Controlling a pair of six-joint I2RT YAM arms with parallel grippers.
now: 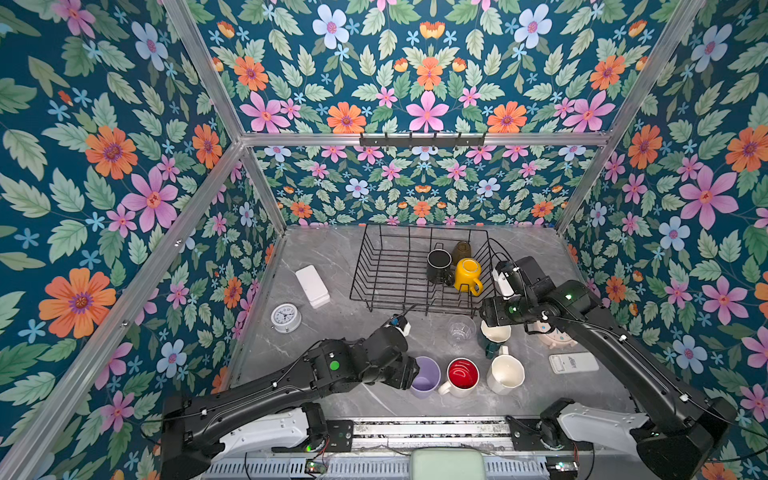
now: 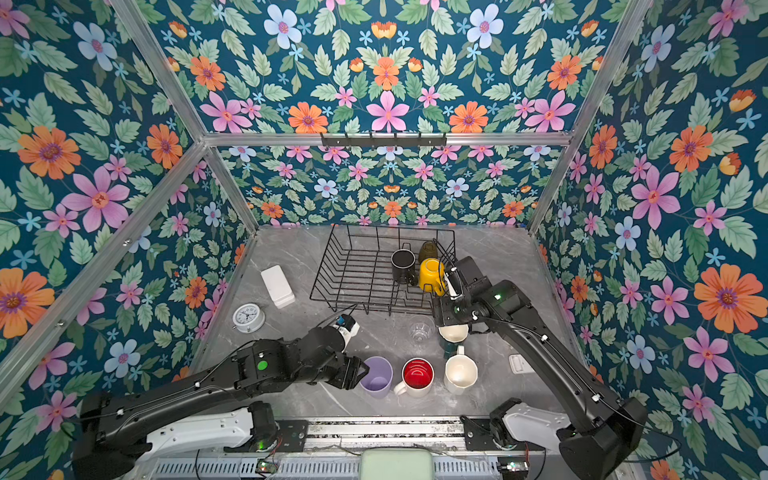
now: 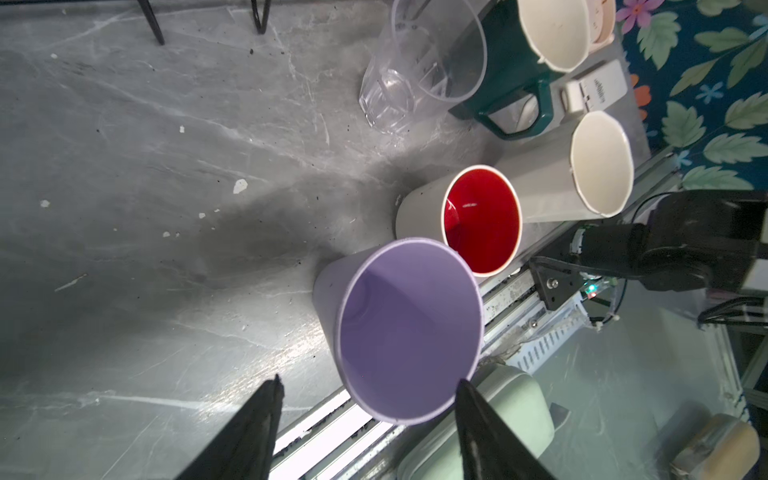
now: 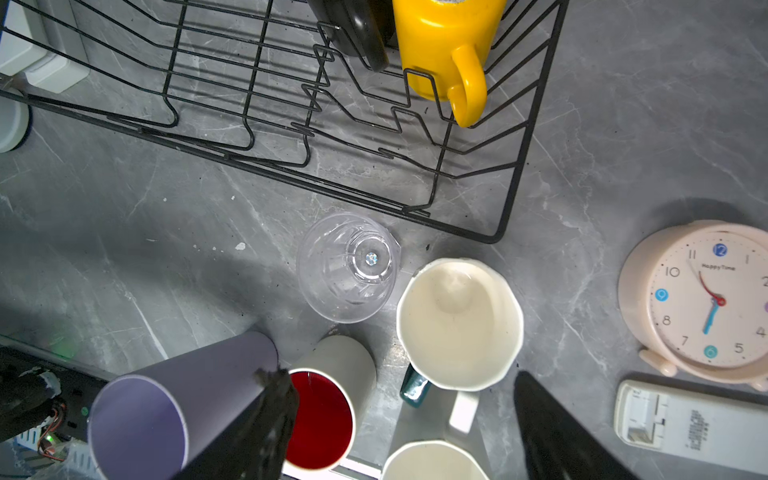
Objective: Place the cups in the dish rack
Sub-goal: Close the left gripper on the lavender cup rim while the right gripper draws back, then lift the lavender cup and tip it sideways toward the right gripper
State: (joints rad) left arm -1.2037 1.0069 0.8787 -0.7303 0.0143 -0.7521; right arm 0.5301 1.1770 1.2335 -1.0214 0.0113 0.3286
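- Both top views, cups: eight are counted. Three are held in the dish rack (image 1: 376, 270), grouped at its right end: black mug (image 1: 439, 266), amber tumbler (image 1: 461, 250) and yellow mug (image 1: 467, 274).
- Both top views, counter (image 1: 332, 249): five cups are stood upright outside the rack. Clear glass (image 1: 461, 330) and dark green mug (image 1: 494, 347) are placed just in front of the rack's right corner. Lilac tumbler (image 1: 426, 376), white red-inside mug (image 1: 462, 376) and cream mug (image 1: 505, 374) are lined in a row at the near edge.
- Both top views, other items: two clocks are listed, one white (image 1: 285, 318) and one pink (image 1: 548, 340). One white box (image 1: 312, 286) and one remote (image 1: 573, 363) are also listed.
- Left wrist view: the left fingers (image 3: 249, 436) are seen spread apart with the lilac tumbler's rim between them. One tip is at the rim and the other is clear of it. Nothing is clamped.
- Right wrist view: the right fingers (image 4: 552, 436) are seen spread wide above the dark green mug, with nothing held. The yellow mug is shown in the rack's corner, with the black mug beside it.
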